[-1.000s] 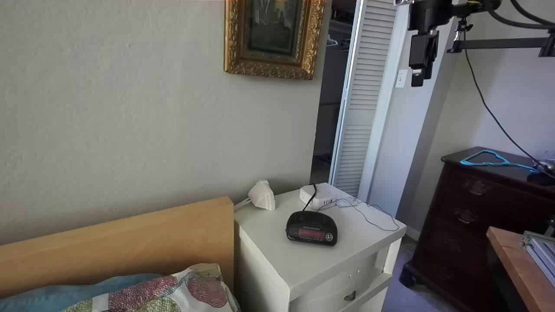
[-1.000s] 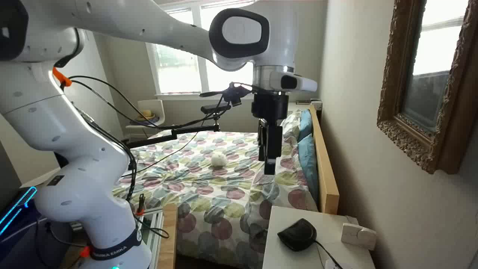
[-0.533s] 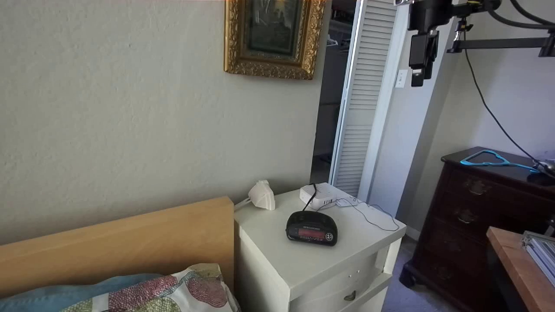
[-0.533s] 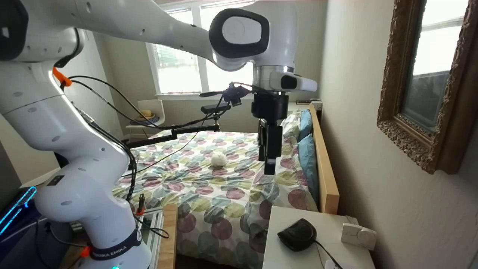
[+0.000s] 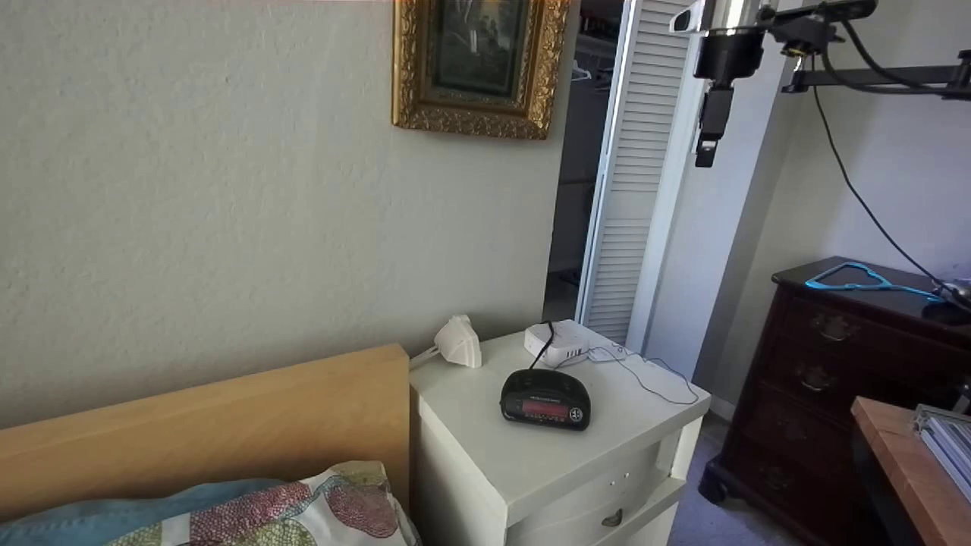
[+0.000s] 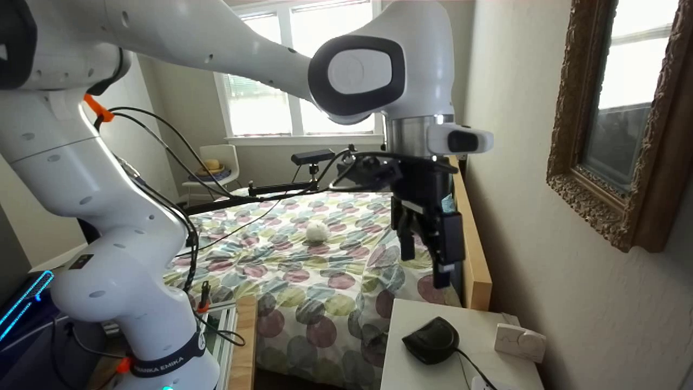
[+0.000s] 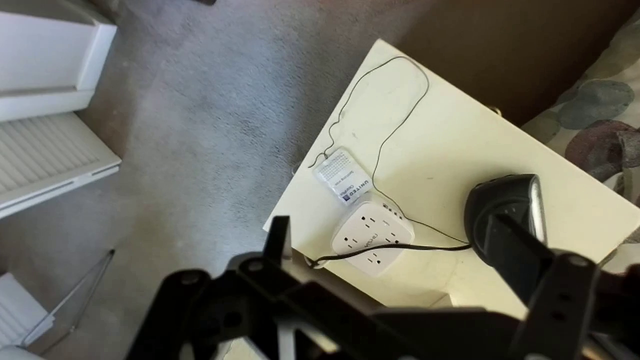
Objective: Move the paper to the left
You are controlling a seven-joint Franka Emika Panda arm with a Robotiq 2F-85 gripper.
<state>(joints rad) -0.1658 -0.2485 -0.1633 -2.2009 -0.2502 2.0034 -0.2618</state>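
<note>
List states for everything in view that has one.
Black two-fingered claw: open, holding nothing
Bright-white crumpled paper: ungripped, resting on the white rectangular nightstand
Black oval plastic alarm clock: upright, digits illegible
White rounded plastic outlet block: sockets facing up
Light-blue triangular hanger: lying flat
White louvered closet door: open
Dark wooden dresser drawers: look shut

Black alarm clock on white nightstand, white outlet block near it with black cord across, UNITED packet just beside block. Gold-framed picture on wall. Blue hanger on dark dresser.
</note>
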